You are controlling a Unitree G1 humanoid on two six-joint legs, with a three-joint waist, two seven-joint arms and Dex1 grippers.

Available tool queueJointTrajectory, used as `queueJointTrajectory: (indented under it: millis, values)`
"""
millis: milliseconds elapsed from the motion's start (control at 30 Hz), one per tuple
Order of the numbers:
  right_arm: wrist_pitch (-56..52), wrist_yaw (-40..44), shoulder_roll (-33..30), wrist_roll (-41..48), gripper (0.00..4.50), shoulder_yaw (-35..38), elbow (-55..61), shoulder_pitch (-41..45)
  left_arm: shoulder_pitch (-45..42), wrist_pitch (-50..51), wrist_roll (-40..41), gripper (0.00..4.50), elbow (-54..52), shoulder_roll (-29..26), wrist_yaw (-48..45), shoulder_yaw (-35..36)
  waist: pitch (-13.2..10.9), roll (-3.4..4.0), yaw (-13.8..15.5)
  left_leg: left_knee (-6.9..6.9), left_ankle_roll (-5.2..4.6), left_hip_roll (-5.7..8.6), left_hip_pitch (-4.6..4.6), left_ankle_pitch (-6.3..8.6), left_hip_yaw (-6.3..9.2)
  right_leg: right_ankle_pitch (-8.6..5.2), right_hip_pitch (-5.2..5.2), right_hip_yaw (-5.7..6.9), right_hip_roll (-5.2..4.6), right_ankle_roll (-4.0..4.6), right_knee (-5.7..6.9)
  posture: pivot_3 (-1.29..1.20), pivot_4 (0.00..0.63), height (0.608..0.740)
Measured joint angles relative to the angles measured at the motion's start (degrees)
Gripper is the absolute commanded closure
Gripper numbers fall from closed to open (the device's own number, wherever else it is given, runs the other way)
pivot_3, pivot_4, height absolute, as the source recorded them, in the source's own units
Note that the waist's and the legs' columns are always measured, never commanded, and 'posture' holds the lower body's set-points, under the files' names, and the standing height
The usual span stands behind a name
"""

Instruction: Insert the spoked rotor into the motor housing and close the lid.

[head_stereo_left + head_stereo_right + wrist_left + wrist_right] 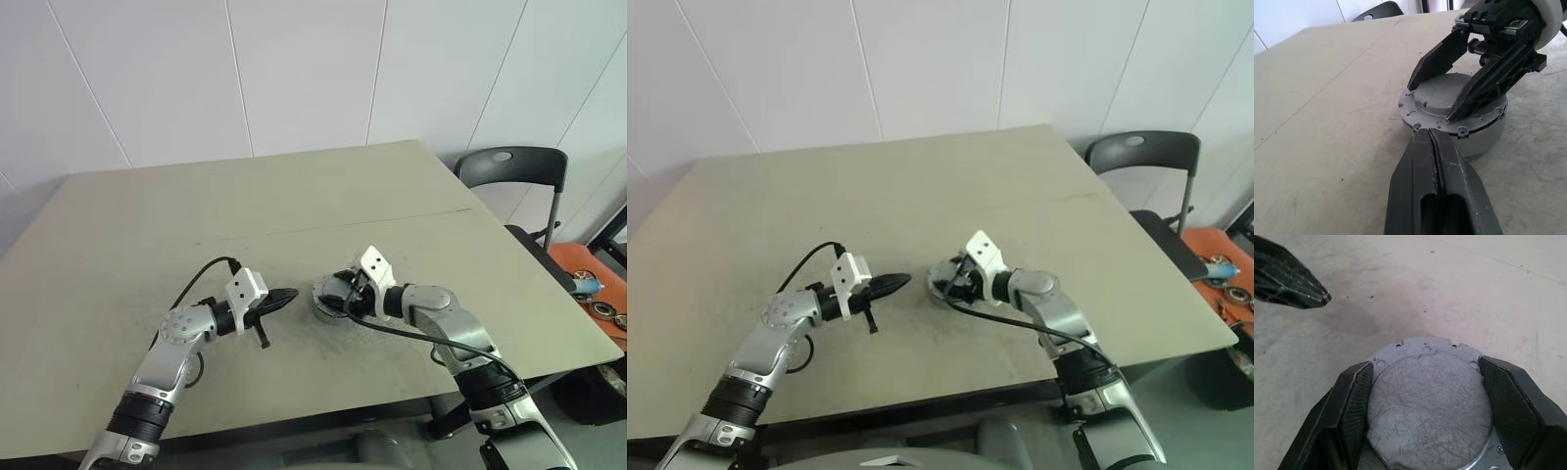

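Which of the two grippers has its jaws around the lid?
The right gripper: its jaws straddle the grey lid on the motor housing. The left gripper is shut, beside it.

The surface (pixel 294 196) looks like a matt, pale olive board, faintly scuffed and speckled with dark grit near the middle. On it, the motor housing (pixel 1484 139) is dull silver metal with a smooth side wall and a flange dotted with small screw holes. The lid (pixel 1430 401) on top is grey metal, matt and covered in fine criss-cross scratches. The right claw (pixel 1427 406) has black plastic fingers with finely ribbed, rubbery-looking pads (pixel 1356 404). The left claw (pixel 1437 166) is smooth, slightly glossy black plastic.
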State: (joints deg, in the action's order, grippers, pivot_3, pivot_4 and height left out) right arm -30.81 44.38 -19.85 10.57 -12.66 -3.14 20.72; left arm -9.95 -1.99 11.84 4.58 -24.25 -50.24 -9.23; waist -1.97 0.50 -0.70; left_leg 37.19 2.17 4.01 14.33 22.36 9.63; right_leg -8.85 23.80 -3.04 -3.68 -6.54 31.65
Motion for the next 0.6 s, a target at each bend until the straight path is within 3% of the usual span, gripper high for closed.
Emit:
queueJointTrajectory:
  millis: [600]
  values:
    - [3.0, 2.6, -1.3, 0.8, 1.43, 0.0, 1.5, -1.3, -0.6, -2.3, -0.9, 4.5, 2.7, 1.3, 0.5, -0.2, 0.0, 0.01, 0.1, -0.06, 0.05, 0.01, 0.38, -0.03, -0.04, 0.04, 0.77, -0.01, -0.03, -0.03, -0.03, 0.0, 0.0, 0.74]
